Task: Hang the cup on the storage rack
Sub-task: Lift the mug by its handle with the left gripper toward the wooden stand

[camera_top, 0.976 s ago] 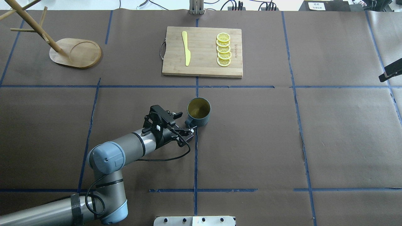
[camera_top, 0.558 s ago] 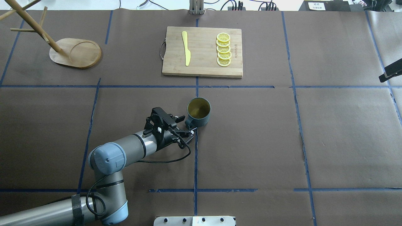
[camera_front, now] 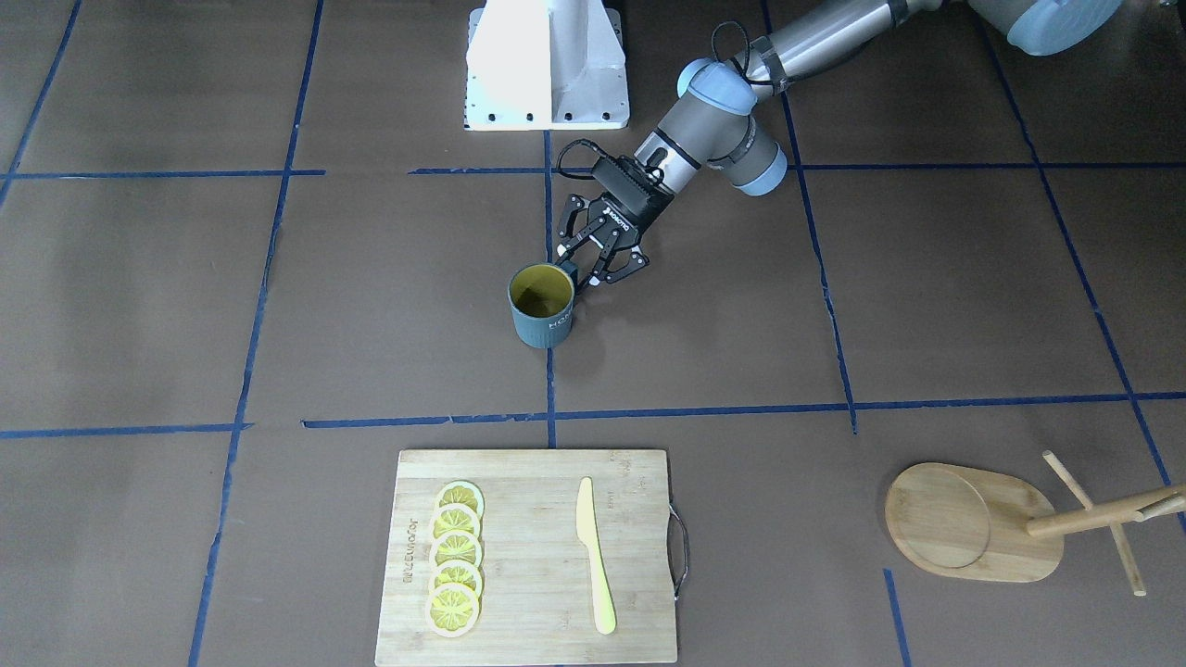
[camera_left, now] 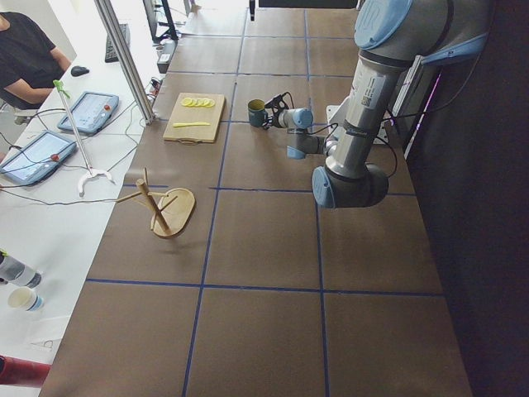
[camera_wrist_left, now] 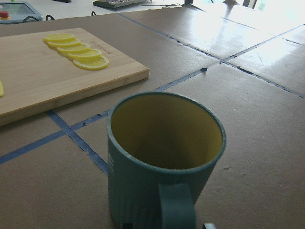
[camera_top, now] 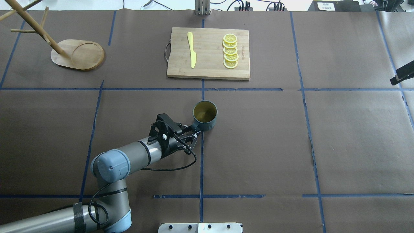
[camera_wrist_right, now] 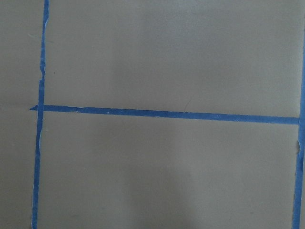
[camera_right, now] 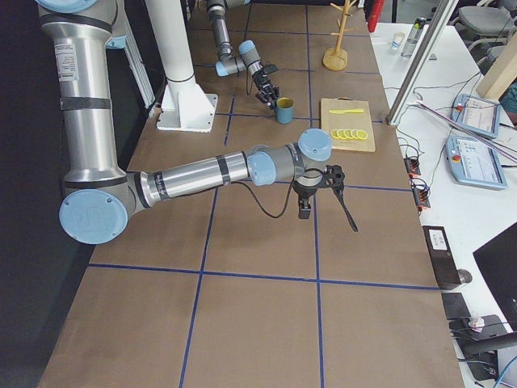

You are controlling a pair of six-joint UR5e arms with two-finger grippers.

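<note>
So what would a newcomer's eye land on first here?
Probably the teal cup with its yellow inside, mid-table, with the left gripper open either side of its handle. Next, the row of lemon slices on the cutting board beyond it, and the wooden storage rack at the far left corner.

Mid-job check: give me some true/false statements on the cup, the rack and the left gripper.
The cup stands upright on the table. True.
The cup hangs on the storage rack. False: the rack's pegs are bare, and the cup is on the table, well apart from it.
The left gripper has its jaws open on either side of the cup's handle. True.
The cup holds lemon slices. False: the cup is empty; the slices lie on the cutting board.
</note>
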